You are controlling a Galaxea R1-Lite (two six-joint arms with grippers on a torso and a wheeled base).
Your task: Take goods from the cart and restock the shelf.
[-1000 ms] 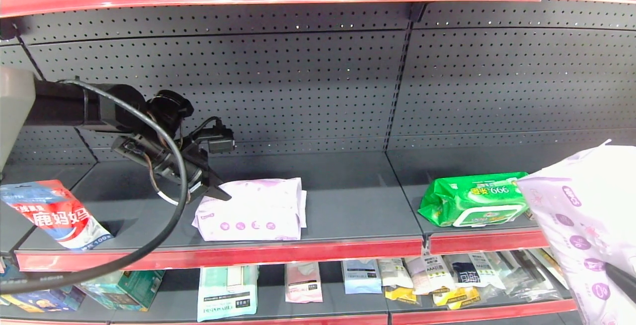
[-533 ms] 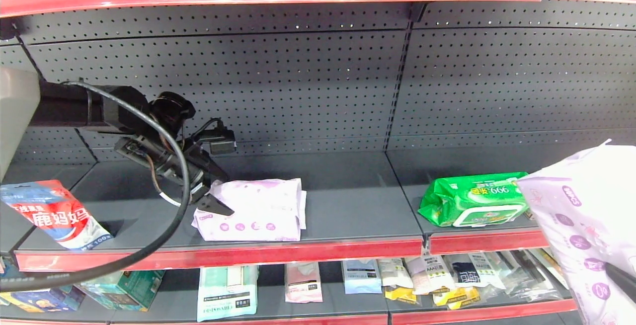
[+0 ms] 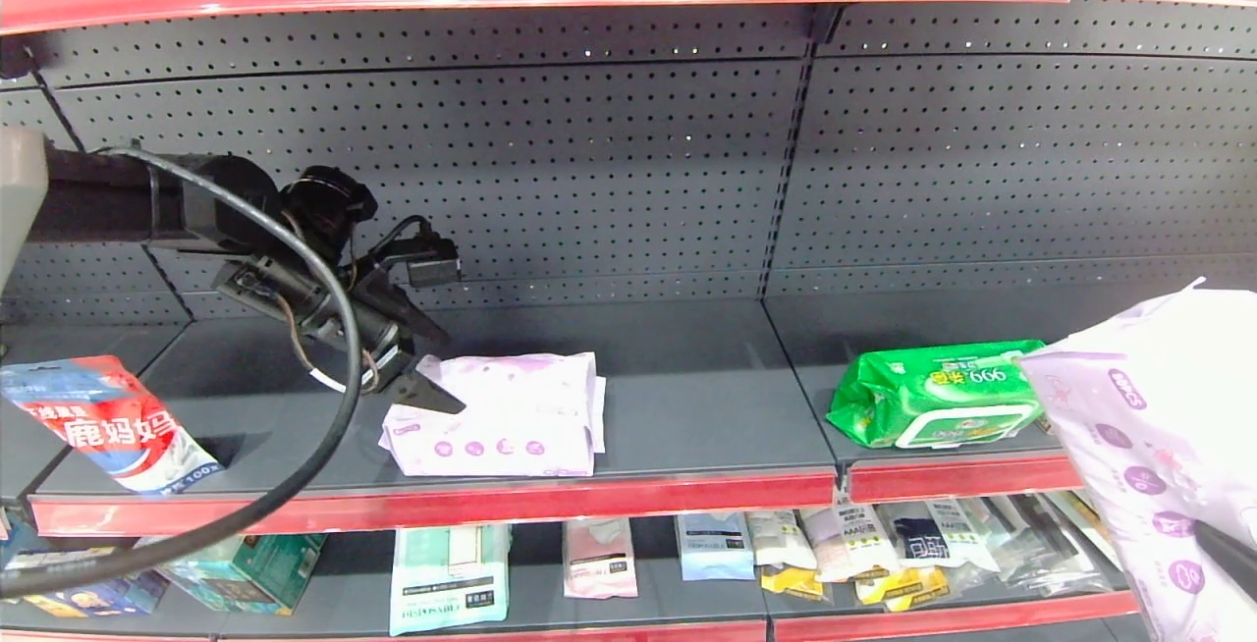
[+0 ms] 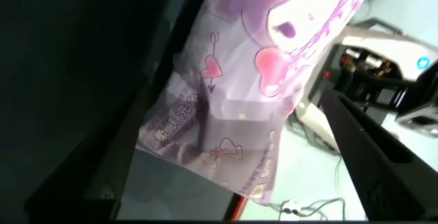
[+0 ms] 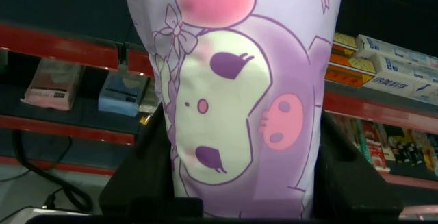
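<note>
A pale purple pack (image 3: pixel 501 414) lies flat on the grey shelf (image 3: pixel 687 397), left of the middle. My left gripper (image 3: pixel 424 359) hangs at the pack's left end, open, with one finger above the pack's corner and one finger beside it. In the left wrist view the same purple pack (image 4: pixel 233 94) lies between and beyond the dark fingers (image 4: pixel 373 148). My right gripper (image 3: pixel 1223 549) is low at the right edge, shut on a second purple pack (image 3: pixel 1159 446) held upright in front of the shelf. The right wrist view has that pack (image 5: pixel 239 94) clamped between its two jaws.
A green wipes pack (image 3: pixel 933 392) lies on the right section of the shelf. At the left end a red and blue pouch (image 3: pixel 108 426) leans. Between the purple and green packs the shelf is bare. Several small packs (image 3: pixel 776 544) line the lower shelf. A black cable (image 3: pixel 334 426) loops under my left arm.
My left gripper's fingers have spread off the purple pack's left end, and the arm has drawn back a little to the left. The pack lies still. My right arm has not moved.
</note>
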